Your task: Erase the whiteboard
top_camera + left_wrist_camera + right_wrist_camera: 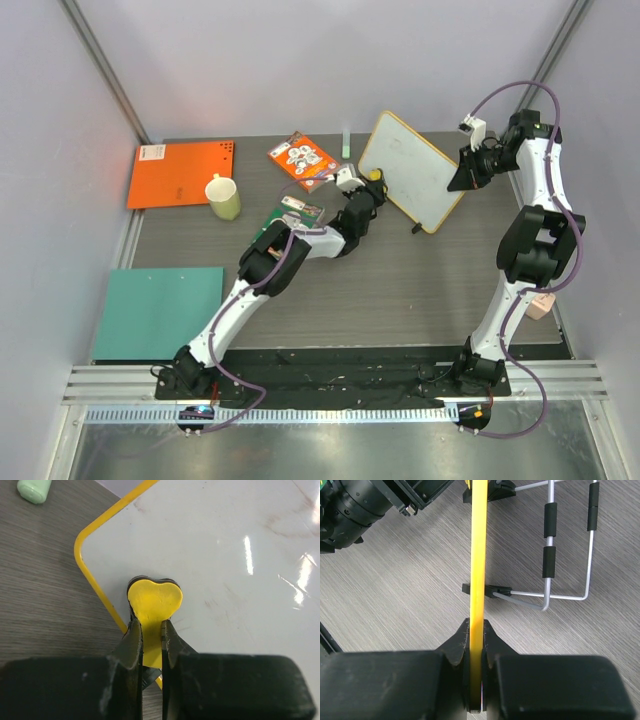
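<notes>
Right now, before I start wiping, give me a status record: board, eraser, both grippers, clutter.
whiteboard: sits at an angle at the back of the table, only faint smudges visible
wire stand: behind the board
left gripper: shut on yellow heart eraser, against the board near a rounded corner
right gripper: shut on the board's yellow frame edge
clutter: mug, orange sheet, teal sheet

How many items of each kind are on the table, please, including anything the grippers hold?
Plain sheets: 2 (orange, teal)
Printed cards: 2
Mug: 1
Whiteboard: 1
Yellow heart eraser: 1
Pale green stick: 1
Pinkish item, partly hidden: 1
Wire stand: 1
Total: 10
</notes>
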You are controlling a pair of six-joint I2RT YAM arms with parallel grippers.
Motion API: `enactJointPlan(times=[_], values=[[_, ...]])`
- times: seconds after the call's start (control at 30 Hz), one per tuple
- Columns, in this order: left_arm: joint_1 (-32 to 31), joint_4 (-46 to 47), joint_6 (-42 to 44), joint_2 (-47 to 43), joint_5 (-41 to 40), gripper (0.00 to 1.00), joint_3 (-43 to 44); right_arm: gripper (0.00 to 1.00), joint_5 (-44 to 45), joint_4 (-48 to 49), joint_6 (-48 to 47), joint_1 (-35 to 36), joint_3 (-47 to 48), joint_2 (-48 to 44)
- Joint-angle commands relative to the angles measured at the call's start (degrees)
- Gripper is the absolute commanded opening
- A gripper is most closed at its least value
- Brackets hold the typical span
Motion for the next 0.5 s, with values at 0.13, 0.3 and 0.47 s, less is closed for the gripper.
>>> enactJointPlan(times=[0.13,0.3,0.47], values=[[-6.9,-0.4,7.4,-2.4,11.2,0.00,4.8,0.01,3.5,-14.8,-4.4,3.8,-3.5,3.2],[-3.7,-2.3,6.4,0.5,13.1,0.00,11.2,0.01,3.2,-14.8,-4.3,3.8,-3.6,3.4],[-2.1,-6.1,6.9,3.0,16.7,0.00,20.8,0.01,3.1,-14.8,-4.3,3.8,-3.9,3.4]])
